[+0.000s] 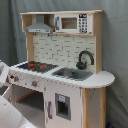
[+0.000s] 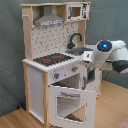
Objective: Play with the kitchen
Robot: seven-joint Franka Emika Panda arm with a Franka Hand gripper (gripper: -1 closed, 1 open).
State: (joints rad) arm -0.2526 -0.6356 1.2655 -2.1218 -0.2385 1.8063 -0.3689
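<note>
One arm (image 2: 107, 54) reaches from the second exterior view's right toward the kitchen (image 2: 52, 60) front knobs (image 2: 56, 76); whether the claw is spread or pressed together, I cannot tell.

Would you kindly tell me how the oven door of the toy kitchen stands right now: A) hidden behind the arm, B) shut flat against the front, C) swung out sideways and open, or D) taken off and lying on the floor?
C: in the second exterior view the oven door stands swung out sideways and open below the hob.
</note>
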